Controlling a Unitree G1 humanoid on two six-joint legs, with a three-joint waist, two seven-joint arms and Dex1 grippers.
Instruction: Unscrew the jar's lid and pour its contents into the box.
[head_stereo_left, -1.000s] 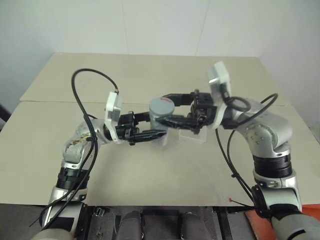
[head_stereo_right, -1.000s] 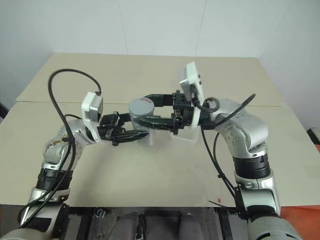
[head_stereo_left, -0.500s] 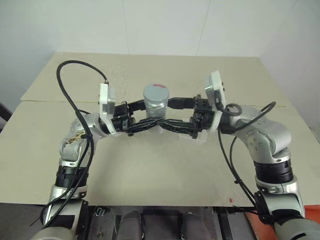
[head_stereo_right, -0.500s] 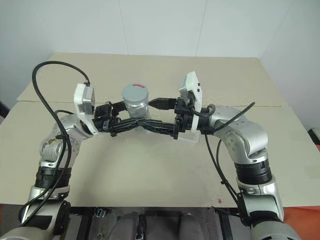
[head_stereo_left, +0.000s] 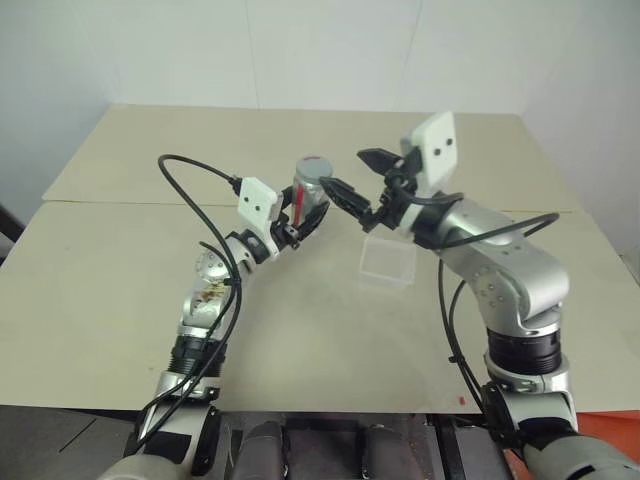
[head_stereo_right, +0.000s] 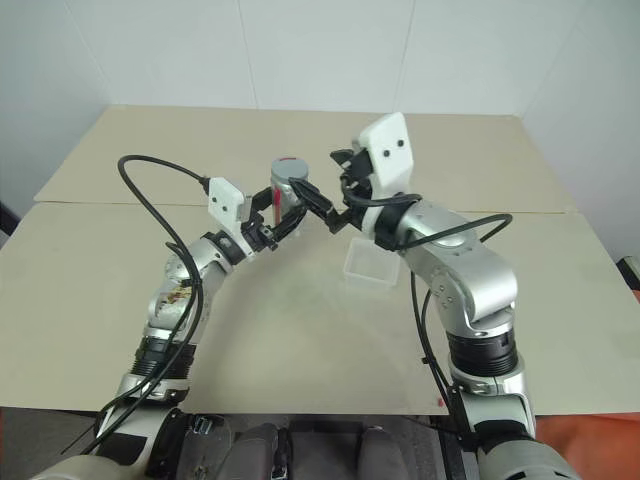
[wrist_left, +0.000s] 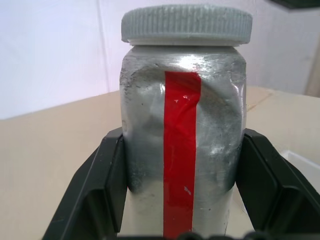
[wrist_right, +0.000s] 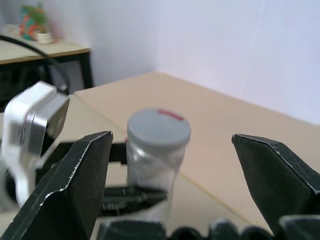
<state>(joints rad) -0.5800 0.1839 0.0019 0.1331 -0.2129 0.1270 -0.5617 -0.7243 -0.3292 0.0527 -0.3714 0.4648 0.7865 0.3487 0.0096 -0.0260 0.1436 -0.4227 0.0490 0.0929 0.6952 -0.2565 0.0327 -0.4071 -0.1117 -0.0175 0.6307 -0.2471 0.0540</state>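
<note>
Jar held upright above mid-table, lid on.
The left gripper (wrist_left: 175, 210) clamps the jar (head_stereo_left: 309, 192); the right gripper (head_stereo_left: 357, 176) gapes wide just right of the lid (head_stereo_left: 314, 167), the box (head_stereo_left: 388, 263) near-right on open table (head_stereo_left: 120, 300).

Bright even indoor light, faint soft shadows on the table (head_stereo_left: 300, 330), glare on the jar (wrist_left: 182, 150), blurred background.

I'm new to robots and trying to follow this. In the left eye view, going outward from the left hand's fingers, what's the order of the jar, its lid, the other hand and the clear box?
1. The jar: held upright in the left gripper.
2. The lid: on top of the jar.
3. The right gripper: open, just right of the lid.
4. The box: on the table, farther right.
</note>
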